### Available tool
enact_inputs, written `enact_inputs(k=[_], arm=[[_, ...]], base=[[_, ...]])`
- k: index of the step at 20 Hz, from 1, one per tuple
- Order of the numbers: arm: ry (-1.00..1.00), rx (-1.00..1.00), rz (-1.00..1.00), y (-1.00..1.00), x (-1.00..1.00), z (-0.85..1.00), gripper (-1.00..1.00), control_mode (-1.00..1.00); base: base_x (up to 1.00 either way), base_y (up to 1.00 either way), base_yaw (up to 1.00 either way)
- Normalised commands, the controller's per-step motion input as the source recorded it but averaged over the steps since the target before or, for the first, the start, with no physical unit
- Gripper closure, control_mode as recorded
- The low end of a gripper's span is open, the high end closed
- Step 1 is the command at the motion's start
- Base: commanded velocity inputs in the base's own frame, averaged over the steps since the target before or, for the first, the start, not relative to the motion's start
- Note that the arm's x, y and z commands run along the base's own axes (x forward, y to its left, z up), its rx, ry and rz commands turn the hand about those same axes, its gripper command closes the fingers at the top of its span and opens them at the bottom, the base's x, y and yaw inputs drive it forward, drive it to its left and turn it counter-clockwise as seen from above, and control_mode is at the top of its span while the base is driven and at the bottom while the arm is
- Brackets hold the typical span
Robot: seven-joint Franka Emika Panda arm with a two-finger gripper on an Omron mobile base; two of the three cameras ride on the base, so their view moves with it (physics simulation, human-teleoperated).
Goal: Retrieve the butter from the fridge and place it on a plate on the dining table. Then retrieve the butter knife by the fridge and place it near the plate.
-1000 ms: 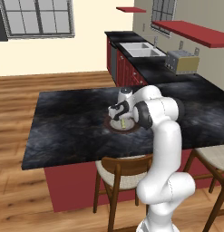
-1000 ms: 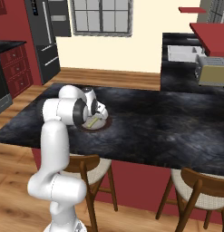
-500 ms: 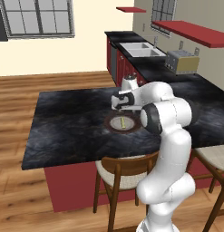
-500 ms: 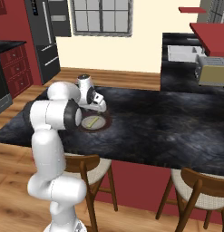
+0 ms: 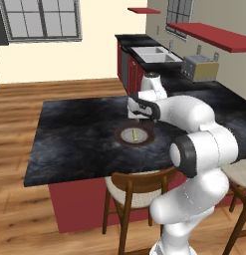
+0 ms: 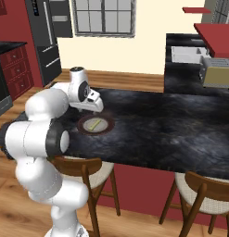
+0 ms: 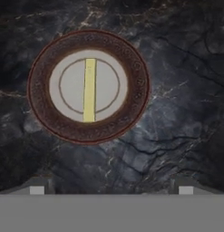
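Hand view showed us our claw (image 7: 111,186) spread wide and empty above the tabletop (image 7: 186,90). The butter (image 7: 89,90) lay lengthwise across the plate (image 7: 88,86), so we judged the fridge (image 6: 50,41), far off, mattered next.

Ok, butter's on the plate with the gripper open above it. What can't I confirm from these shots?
- Butter knife: not discernible near the fridge, which is far off and cut by the right base view's edge.
- Gripper fingertips: barely rise at the hand view's bottom; in the left base view they show just below the hand.
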Motion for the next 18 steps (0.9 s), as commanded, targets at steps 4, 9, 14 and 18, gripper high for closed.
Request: enact_inputs(k=[4,9,14,18], arm=[[0.02,0.0,0.1,0.0,-1.0,0.27,-1.0,-1.0],[0.12,-0.03,0.06,-0.01,-1.0,0.12,-1.0,-1.0],[0.05,-0.08,0.06,-0.22,-1.0,-0.02,-1.0,-1.0],[0.24,-0.07,-0.02,-0.14,-0.91,-0.18,-1.0,-1.0]], base=[[0.0,0.0,0.0],[0.0,0.0,0.0],[0.0,0.0,0.0],[0.0,0.0,0.0]])
